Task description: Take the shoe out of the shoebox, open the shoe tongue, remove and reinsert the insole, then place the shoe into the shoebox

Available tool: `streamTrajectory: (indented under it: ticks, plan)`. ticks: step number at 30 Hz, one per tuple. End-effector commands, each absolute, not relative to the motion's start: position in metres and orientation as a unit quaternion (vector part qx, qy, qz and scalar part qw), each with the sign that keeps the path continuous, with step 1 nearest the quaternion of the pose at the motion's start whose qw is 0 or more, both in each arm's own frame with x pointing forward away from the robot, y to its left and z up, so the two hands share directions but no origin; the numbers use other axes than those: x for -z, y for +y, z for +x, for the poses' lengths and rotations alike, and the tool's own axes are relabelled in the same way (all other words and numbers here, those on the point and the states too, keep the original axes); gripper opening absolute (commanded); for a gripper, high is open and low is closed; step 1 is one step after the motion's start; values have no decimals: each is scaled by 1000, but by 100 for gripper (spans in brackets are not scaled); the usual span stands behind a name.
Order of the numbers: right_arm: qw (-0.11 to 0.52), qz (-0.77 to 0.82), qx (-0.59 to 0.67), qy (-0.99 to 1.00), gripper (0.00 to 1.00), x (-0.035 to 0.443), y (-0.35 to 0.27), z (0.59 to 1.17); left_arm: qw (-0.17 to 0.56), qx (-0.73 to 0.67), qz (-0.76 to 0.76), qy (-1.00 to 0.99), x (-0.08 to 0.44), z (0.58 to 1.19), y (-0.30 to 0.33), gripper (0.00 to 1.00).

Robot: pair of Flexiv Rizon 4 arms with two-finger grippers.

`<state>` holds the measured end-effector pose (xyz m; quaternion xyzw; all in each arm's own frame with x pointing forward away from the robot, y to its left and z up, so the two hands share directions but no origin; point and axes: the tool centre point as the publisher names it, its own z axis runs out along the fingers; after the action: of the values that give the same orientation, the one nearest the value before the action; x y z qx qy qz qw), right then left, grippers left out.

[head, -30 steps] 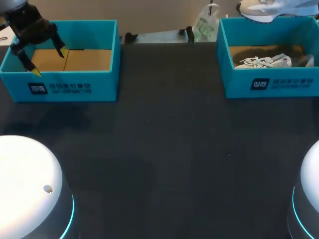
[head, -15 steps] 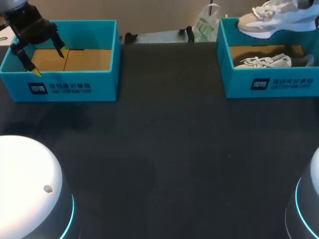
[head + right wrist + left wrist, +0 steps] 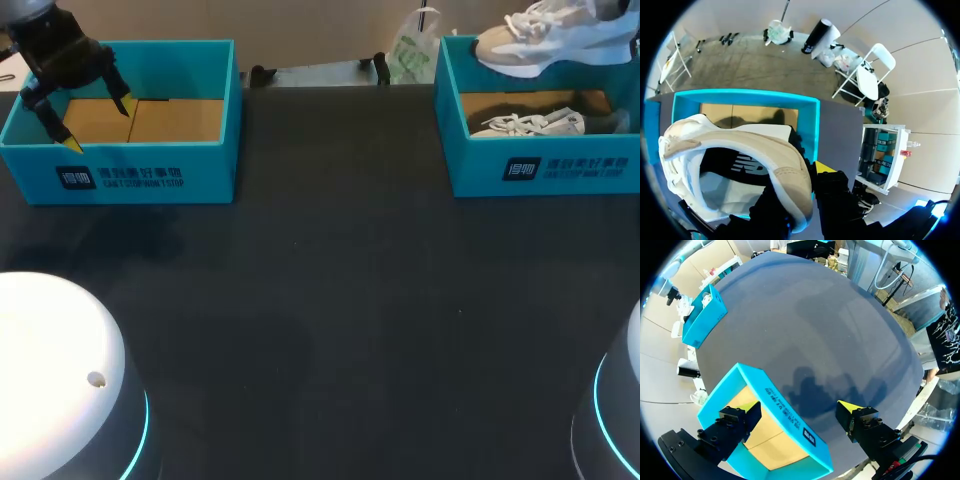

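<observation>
The right gripper is clamped on the heel of a white and beige sneaker, with one yellow-tipped finger on each side of the heel collar. In the head view the sneaker hangs at the upper right of the frame, above the back part of the right shoebox, toe pointing towards the middle of the picture. The right wrist view shows it raised over that teal shoebox, whose cardboard floor shows beyond the side of the shoe. A second sneaker lies inside the same box, laces up.

At the upper left of the head view, the left gripper hangs over the near left corner of the left shoebox, its fingers spread apart and holding nothing. In the left wrist view the gripper straddles the box's printed wall, one finger above the brown floor inside, the other above the dark table outside.
</observation>
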<state>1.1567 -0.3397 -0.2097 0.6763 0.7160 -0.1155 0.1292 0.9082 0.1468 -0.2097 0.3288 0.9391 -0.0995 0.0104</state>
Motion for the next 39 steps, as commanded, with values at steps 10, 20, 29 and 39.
streamTrajectory:
  ticks: [10,20,29,39]
  plan:
    - [123,679,115,715,0,235,-341,1154,-62,88,-99,989,210,938,170,100]
    - [127,676,116,717,0,237,-341,1162,-20,64,-188,980,207,940,175,100]
    - [135,680,114,711,0,238,-337,1165,-56,51,-333,940,214,944,177,100]
    - [127,687,110,707,0,240,-336,1167,-59,19,-414,908,214,949,181,100]
